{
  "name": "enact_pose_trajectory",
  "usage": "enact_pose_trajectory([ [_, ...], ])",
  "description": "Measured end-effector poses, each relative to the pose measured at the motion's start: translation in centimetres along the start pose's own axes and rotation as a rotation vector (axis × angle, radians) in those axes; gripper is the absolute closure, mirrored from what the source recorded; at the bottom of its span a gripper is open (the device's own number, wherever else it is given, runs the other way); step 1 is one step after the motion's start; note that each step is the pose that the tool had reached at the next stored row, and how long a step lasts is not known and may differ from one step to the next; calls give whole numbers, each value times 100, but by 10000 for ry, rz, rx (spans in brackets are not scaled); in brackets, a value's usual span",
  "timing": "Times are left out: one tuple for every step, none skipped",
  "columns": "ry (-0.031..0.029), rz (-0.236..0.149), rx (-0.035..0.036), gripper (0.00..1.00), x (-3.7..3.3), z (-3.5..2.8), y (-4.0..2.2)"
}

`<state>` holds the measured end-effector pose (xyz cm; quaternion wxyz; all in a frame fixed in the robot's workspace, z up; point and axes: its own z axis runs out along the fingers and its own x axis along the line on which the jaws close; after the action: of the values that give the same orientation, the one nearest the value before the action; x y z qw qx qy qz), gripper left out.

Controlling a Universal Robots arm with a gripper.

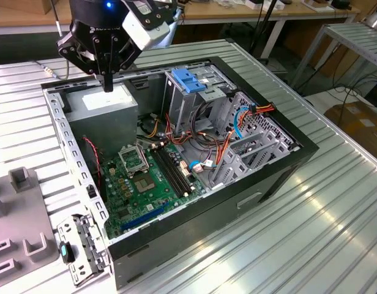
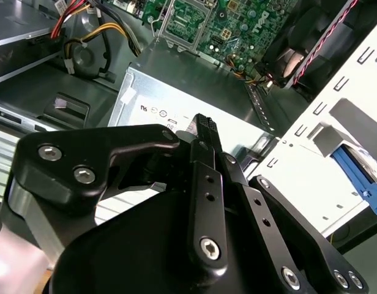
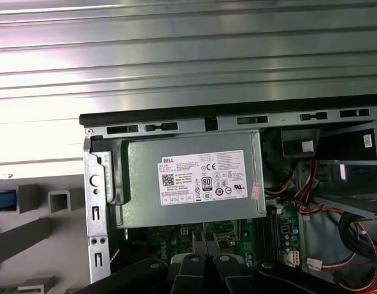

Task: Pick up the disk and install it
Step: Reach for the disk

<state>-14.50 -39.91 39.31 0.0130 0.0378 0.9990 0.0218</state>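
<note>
My gripper (image 1: 107, 84) hangs just above the grey power supply (image 1: 106, 105) at the back corner of the open computer case (image 1: 280, 177). Its black fingers (image 2: 204, 131) are pressed together with nothing between them. In the first wrist view the linkage (image 3: 201, 269) sits over the labelled power supply (image 3: 188, 184). A bright blue rail (image 2: 355, 174), by its look the disk's edge, shows beyond the case's pale perforated wall. The same blue (image 3: 2, 199) sits in a slot of the grey fixture outside the case, well apart from the gripper.
The case holds a green motherboard (image 1: 142, 184), bundled cables (image 1: 219, 147) and a drive cage topped by a pale-blue latch plate (image 1: 188, 79). A grey slotted fixture (image 1: 20, 214) lies on the ribbed metal table (image 1: 311, 239) at the exterior view's left.
</note>
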Motion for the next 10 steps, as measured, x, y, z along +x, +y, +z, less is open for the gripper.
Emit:
enact_pose_trajectory([
  [0,-1,1,89,2,0,0],
  [0,0,1,89,6,0,0],
  [0,1,1,89,9,0,0],
  [0,1,1,89,12,0,-1],
  [1,0,1,89,17,-1,-1],
  [0,1,1,89,24,-1,-2],
  [0,0,1,89,27,-1,-2],
  [0,0,1,89,29,-1,-2],
  [1,0,1,89,35,-1,-3],
  [1,1,1,89,40,-1,-3],
])
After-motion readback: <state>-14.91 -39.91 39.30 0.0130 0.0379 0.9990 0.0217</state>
